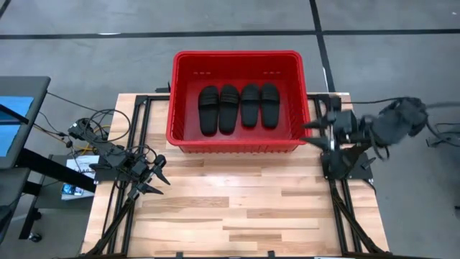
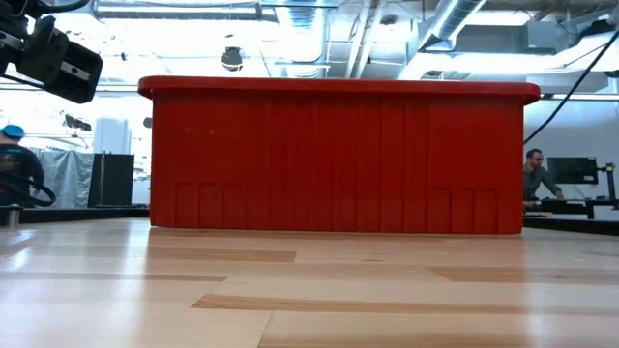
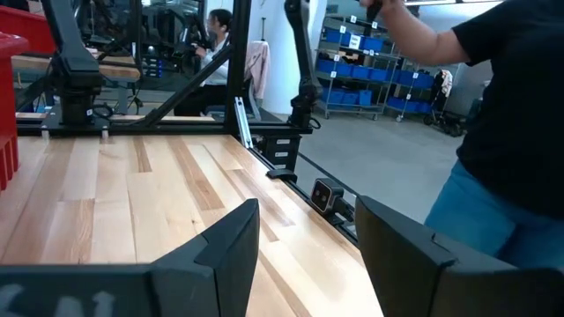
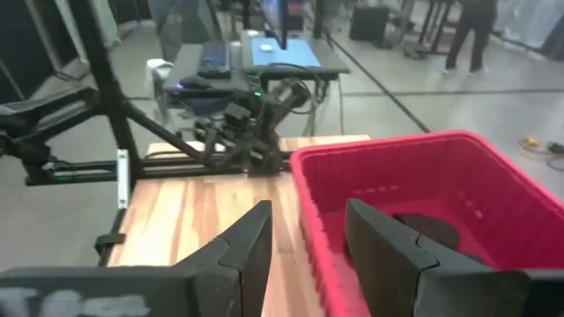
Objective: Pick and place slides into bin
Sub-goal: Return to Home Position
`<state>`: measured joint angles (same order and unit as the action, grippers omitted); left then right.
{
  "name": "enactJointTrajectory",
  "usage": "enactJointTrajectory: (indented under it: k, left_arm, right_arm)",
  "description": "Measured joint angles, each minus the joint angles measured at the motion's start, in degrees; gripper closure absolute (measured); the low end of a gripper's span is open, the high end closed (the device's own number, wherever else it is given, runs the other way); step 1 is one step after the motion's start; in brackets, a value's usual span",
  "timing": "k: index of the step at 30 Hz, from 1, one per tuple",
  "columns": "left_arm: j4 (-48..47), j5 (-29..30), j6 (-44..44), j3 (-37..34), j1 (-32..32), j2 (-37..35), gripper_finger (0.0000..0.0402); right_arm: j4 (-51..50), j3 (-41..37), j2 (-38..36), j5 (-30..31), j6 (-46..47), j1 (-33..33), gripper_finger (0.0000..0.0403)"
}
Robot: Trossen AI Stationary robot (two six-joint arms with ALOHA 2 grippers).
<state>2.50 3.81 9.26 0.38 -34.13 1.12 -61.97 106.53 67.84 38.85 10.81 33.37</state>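
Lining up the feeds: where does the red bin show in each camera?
High view: the bin stands centred at the table's far edge, with the slides inside.
Low view: the bin fills the middle, its side wall facing the camera.
Left wrist view: only a sliver of its wall shows.
Right wrist view: the bin lies just ahead of the right gripper.
Shared landmark: the light wood table top.

Bin (image 1: 237, 55): a big red plastic box with ribbed sides and a thick rim. It stands flat, open side up.
Bin's place: the middle of the table's (image 1: 237, 205) far edge, partly sticking out past it.
Slides (image 1: 228, 108): four black ones, all alike, with wide straps.
Slides' place: flat on the bin's floor, side by side in one row, straps up.
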Motion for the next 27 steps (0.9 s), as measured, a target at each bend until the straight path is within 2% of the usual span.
enactJointTrajectory:
  k: [3, 8, 12, 16, 20, 27]
  left_arm:
    - [-0.01, 0.00, 0.00, -0.02, -0.01, 0.00, 0.0223]
    - [-0.02, 0.00, 0.00, 0.00, -0.02, -0.02, 0.0223]
    - [-0.01, 0.01, 0.00, -0.02, -0.01, -0.01, 0.0223]
    - [-0.02, 0.02, 0.00, 0.00, -0.02, 0.00, 0.0223]
    - [0.00, 0.02, 0.00, -0.02, -0.02, -0.02, 0.0223]
    - [0.00, 0.00, 0.00, -0.02, 0.00, -0.01, 0.0223]
  right_arm:
    - [6.30, -9.47, -3.89, 4.87, 0.80, 6.49, 0.0267]
    - [18.64, -21.96, -9.53, 5.21, -4.26, 12.77, 0.0267]
    - [26.96, -28.51, -12.99, -4.91, -11.98, 14.75, 0.0267]
    - [29.46, -33.48, -15.96, -15.70, -12.24, 14.48, 0.0267]
    - [33.35, -41.35, -19.00, -20.31, -11.38, 14.50, 0.0267]
    - [54.04, -59.61, -26.79, -27.49, -17.65, 14.48, 0.0267]
